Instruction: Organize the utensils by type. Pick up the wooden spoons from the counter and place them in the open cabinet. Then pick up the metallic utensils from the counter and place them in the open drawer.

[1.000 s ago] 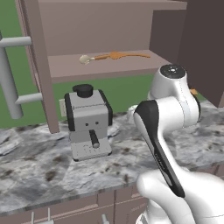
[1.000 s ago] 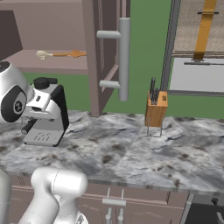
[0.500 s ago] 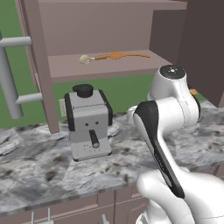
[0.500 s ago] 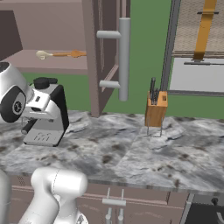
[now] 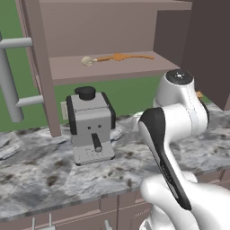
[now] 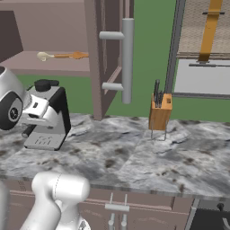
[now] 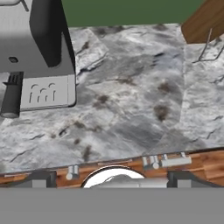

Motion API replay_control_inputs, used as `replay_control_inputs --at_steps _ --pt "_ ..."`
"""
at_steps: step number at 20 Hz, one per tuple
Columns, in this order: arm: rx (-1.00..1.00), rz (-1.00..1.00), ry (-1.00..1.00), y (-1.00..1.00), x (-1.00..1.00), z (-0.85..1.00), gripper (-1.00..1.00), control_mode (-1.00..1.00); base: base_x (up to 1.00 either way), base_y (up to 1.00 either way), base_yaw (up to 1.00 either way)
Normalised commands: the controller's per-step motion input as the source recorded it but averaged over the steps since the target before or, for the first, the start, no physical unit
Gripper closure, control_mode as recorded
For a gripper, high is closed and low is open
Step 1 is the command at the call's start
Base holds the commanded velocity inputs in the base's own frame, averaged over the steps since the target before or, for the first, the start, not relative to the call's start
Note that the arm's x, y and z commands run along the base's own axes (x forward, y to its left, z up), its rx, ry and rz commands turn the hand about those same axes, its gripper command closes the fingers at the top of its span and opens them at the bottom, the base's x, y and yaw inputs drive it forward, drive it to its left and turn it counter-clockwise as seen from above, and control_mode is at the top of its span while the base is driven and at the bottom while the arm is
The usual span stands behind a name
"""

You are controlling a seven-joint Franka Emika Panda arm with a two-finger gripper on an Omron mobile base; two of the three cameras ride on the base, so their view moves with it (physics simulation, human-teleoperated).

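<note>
The end effector (image 7: 112, 186) is hovering fully open and empty over the bench (image 7: 131, 113). A wooden spoon (image 5: 117, 58) is lying in the cabinet (image 5: 103, 69). It should be searching the bench for metal utensils, clearing the coffee machine (image 5: 90, 124).

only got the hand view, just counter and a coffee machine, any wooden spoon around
Observer: Yes, a spoon lies on the cabinet shelf, above the coffee machine.
Operator: what's the brown thing at my top right
Observer: A knife block with dark handles sticking up. It stands upright on the counter, well to the right of the machine.
</note>
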Motion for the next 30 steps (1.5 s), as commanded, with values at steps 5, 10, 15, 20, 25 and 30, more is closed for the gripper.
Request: replay_control_inputs --at_steps 5,10,15,20,25,30 --pt "0.03 -0.15 0.00 0.11 -0.62 -0.12 -1.00 -1.00 0.00 0.00 0.00" --pt "0.00 -0.11 0.00 0.07 -0.32 -0.13 -1.00 1.00 -0.08 0.03 -0.02" --pt "0.00 0.00 0.00 0.00 0.00 0.00 -1.00 1.00 -0.49 0.19 0.00" --pt "0.00 0.00 0.00 0.00 0.00 0.00 -1.00 1.00 -0.65 0.14 0.62" --pt "0.00 0.00 0.00 0.00 0.00 0.00 -1.00 1.00 -0.48 0.05 0.97" --pt "0.00 0.00 0.00 0.00 0.00 0.00 -1.00 1.00 -0.21 0.00 1.00"
